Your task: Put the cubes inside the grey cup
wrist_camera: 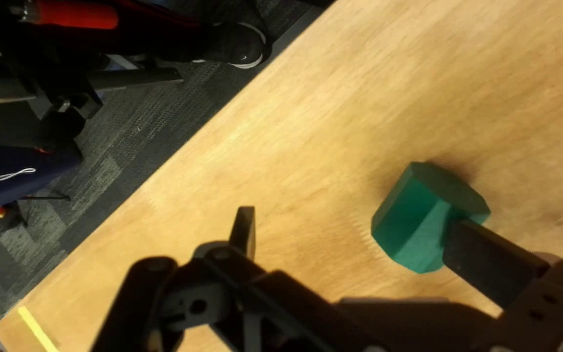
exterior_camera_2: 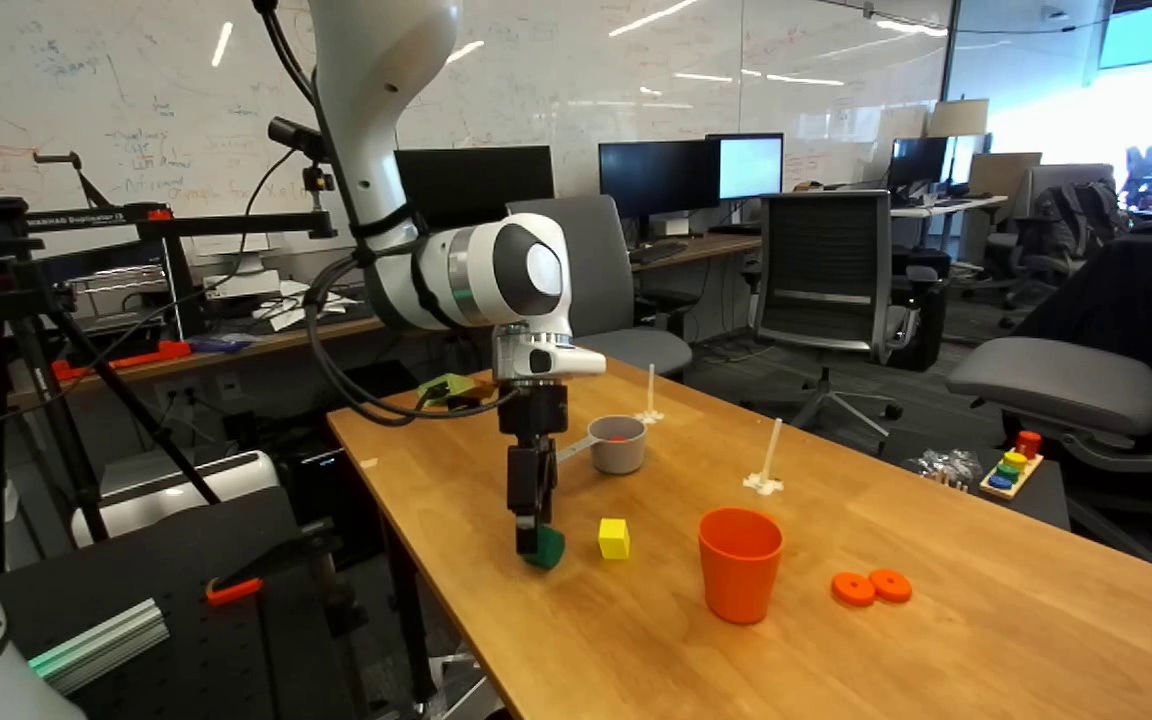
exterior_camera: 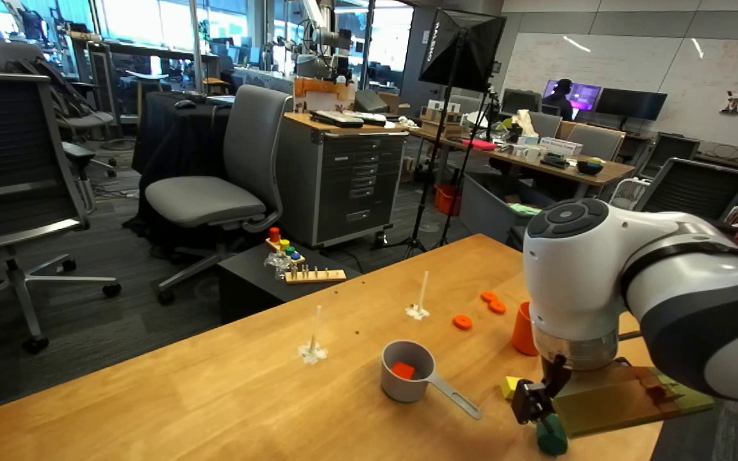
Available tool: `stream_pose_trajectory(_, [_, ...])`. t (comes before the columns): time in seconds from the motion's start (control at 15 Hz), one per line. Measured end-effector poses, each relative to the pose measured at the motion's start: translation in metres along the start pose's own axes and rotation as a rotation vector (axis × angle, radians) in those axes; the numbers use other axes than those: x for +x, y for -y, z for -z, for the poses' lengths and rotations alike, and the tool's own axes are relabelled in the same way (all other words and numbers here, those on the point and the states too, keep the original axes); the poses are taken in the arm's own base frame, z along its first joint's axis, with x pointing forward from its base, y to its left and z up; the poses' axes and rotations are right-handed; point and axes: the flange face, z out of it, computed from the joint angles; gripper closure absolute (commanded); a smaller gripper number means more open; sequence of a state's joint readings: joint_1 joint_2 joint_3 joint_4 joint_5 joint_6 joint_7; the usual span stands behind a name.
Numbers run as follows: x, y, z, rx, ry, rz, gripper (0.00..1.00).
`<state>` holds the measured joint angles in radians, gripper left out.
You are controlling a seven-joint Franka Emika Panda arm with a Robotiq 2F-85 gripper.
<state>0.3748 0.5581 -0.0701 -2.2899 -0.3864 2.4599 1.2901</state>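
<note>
We've got the arm (exterior_camera_2: 471, 275) reaching in from the top in an exterior view, bending forward and then down, so the jaws point pretty much straight at the worktop (exterior_camera_2: 936, 650), low and close to its edge. From the wrist view we'd call the jaws spread wide: one side sits well off over bare wood, while the tip of the other overlaps the green block (wrist_camera: 416, 220). We honestly can't tell if that tip is touching it. The block's resting on the worktop, and the yellow cube (exterior_camera_2: 614, 538) sits near it, between it and the orange cup (exterior_camera_2: 739, 575). The grey cup (exterior_camera: 400, 392) stands upright further off, long handle sticking out to one side, with a red block (exterior_camera: 402, 370) already in it. We also spot three orange discs (exterior_camera: 462, 322) lying flat near the orange cup.
</note>
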Motion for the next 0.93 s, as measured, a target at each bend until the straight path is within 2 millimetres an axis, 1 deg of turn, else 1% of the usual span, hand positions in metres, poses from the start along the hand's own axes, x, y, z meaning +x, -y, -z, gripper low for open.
stream_pose_trajectory(0.2, [0.015,0.014,0.016,0.036,-0.031,-0.019,0.00])
stream_pose_trajectory(0.47, [0.044,0.030,0.052,0.105,-0.081,-0.057,0.00])
stream_pose_trajectory(0.6, [0.050,0.033,0.062,0.125,-0.094,-0.065,0.00])
stream_pose_trajectory(0.73, [0.050,0.033,0.062,0.125,-0.094,-0.067,0.00])
stream_pose_trajectory(0.93, [0.041,0.029,0.051,0.106,-0.076,-0.067,0.00])
